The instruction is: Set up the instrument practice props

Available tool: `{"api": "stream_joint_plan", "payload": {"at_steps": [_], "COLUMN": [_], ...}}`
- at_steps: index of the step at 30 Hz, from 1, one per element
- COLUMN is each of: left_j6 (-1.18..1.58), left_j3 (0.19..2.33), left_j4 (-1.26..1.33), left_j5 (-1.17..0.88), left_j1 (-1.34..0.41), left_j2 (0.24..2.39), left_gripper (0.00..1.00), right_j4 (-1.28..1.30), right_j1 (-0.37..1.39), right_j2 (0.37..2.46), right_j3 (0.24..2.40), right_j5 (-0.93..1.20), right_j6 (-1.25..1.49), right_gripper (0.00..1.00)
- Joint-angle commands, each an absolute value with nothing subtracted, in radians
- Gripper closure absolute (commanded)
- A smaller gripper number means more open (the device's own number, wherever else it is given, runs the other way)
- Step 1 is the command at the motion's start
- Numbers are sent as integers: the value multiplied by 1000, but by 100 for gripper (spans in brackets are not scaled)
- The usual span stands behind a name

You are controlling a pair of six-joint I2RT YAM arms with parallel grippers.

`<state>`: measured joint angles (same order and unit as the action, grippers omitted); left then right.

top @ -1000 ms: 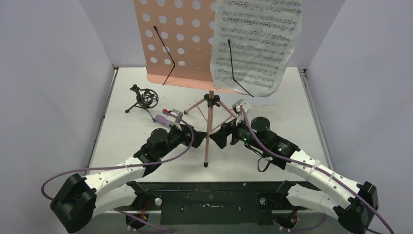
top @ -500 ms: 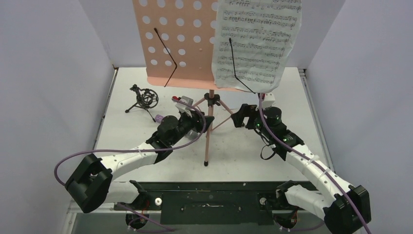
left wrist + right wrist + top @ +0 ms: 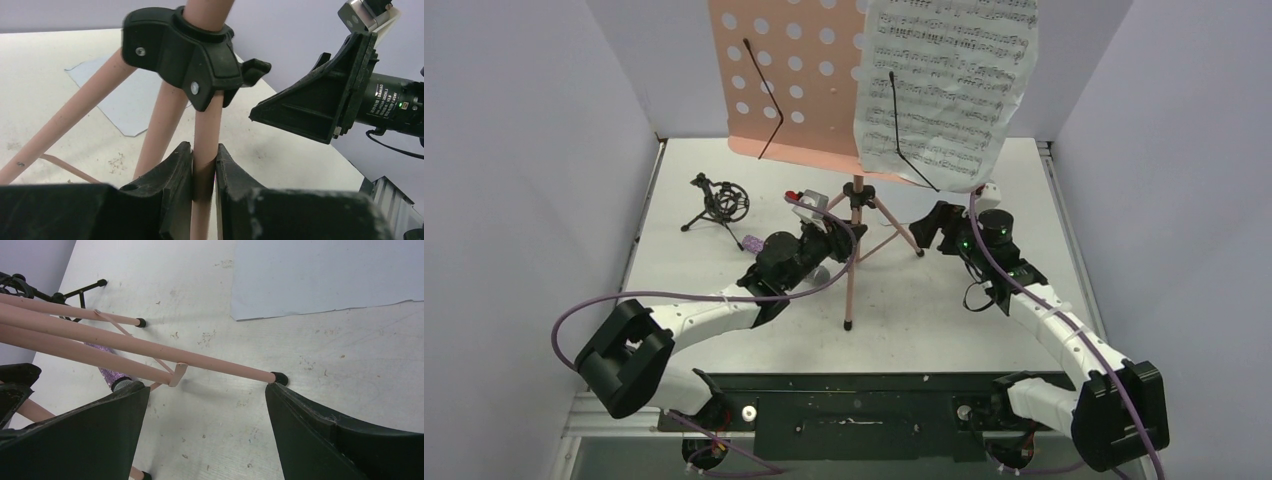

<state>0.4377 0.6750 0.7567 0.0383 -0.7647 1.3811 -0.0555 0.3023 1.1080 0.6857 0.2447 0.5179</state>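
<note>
The pink music stand (image 3: 794,80) stands mid-table with its perforated desk high in the top view. One sheet-music page (image 3: 944,90) rests on the desk's right half. My left gripper (image 3: 204,150) is shut on a pink leg tube (image 3: 205,125) just under the black hub (image 3: 185,55). My right gripper (image 3: 206,390) hangs open over bare table, with a leg's black foot (image 3: 278,378) at its right fingertip. The purple glitter microphone (image 3: 107,374) lies behind its left finger, mostly hidden. A second page (image 3: 320,275) lies flat on the table.
The black tripod mic holder (image 3: 717,205) stands at the back left of the table. The stand's three legs spread between both arms. Grey walls close in the table on the left, right and back. My right gripper's black finger (image 3: 320,100) is well to the right of the hub.
My left gripper moved in to the stand and closed on its leg tube. My right arm moved right and toward the back of the table, still open. The desk shifted slightly.
</note>
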Motion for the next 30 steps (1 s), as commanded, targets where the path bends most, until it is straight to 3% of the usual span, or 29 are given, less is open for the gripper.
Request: {"api": "stream_joint_plan", "payload": {"at_steps": [1,3,12,21,25,30], "left_j6": [449,453,453,427,423,418], "left_j3": [721,716,676,687,688,699], "left_j4": [848,855,875,823,806,752], "left_j5": [106,110,114,30,0,-55], "left_j1": [-752,-752,-752,-752,-750,-749], "left_j2": [1411,1413,1397,1345,1318,1283], "left_gripper": [94,100,100,45,30,21], "right_j4": [-162,-176,-257,-347,-341,-246], "right_j1": [288,277,206,60,22,11], "right_j2": [1134,1155,1291,1475,1546,1651], "right_j3": [688,692,711,722,749,827], "right_j5": [264,265,277,382,370,284], "right_j6": [537,544,588,695,724,740], "right_gripper": [10,10,10,10,10,10]}}
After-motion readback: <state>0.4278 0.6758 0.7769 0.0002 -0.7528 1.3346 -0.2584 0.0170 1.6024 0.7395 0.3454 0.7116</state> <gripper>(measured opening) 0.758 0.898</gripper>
